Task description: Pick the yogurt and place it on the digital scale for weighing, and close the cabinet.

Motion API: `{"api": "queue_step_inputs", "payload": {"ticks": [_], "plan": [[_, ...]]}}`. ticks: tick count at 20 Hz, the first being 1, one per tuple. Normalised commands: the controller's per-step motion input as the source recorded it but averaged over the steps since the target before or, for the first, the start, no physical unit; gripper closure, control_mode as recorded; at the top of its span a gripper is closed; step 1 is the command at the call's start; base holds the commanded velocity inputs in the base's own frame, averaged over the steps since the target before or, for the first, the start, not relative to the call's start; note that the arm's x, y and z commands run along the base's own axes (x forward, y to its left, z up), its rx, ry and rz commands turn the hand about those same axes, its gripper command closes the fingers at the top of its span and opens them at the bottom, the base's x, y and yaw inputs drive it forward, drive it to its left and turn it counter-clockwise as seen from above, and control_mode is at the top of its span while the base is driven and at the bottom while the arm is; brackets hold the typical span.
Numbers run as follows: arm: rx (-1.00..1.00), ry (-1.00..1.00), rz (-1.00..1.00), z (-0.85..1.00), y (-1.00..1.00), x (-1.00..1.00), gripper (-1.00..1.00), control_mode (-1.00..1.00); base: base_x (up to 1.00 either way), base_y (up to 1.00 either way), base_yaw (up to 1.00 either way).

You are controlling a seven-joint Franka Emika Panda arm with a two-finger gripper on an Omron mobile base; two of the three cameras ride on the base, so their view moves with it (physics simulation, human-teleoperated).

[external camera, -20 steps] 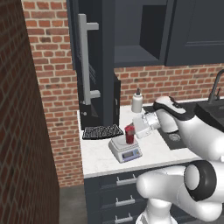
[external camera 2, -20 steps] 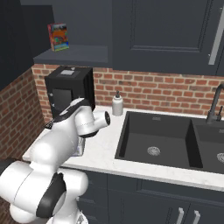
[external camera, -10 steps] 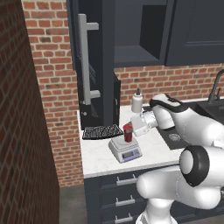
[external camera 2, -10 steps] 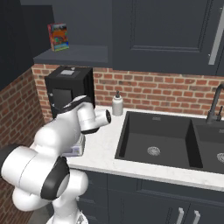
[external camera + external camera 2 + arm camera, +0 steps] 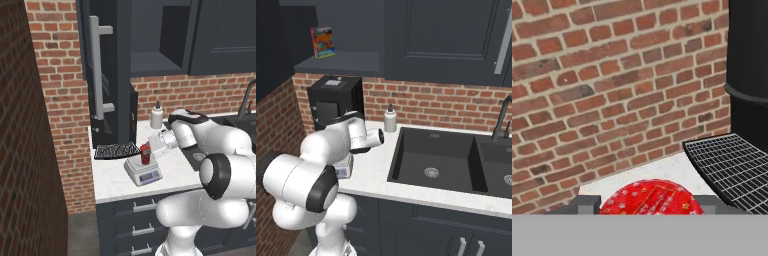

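A white robot arm's gripper point(image 5: 148, 151) is clamped around a small red cylindrical yogurt cup point(image 5: 145, 154), which stands upright on the round plate of a light-grey digital scale point(image 5: 143, 172) on the white surface point(image 5: 112, 180). Behind it, the dark navy wall cabinet door point(image 5: 106, 75) (with its long silver bar handle) hangs open, and a black ribbed mat point(image 5: 116, 150) lies just beside the scale.

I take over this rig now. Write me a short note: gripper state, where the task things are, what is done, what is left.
Gripper: shut on the yogurt, holding it from the side.
Yogurt: upright on the digital scale, near the counter's front left; whether it rests fully on the plate I cannot tell.
Cabinet: door wide open, swung out to the left over the black ribbed mat.
Done: yogurt brought to the scale.
Left: release the yogurt, pull back, then close the cabinet door.
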Motion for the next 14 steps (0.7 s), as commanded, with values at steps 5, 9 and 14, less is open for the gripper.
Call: {"api": "queue_step_inputs", "payload": {"ticks": [5, 9, 14], "plan": [[0.0, -0.03, 0.0, -0.17, 0.0, 0.04, 1.0, -1.0, 0.0, 0.0, 0.0], [0.0, -0.06, 0.0, -0.13, 0.01, 0.06, 1.0, -1.0, 0.0, 0.0, 0.0], [0.0, -0.12, 0.0, -0.12, 0.03, 0.05, 1.0, -1.0, 0.0, 0.0, 0.0]]}}
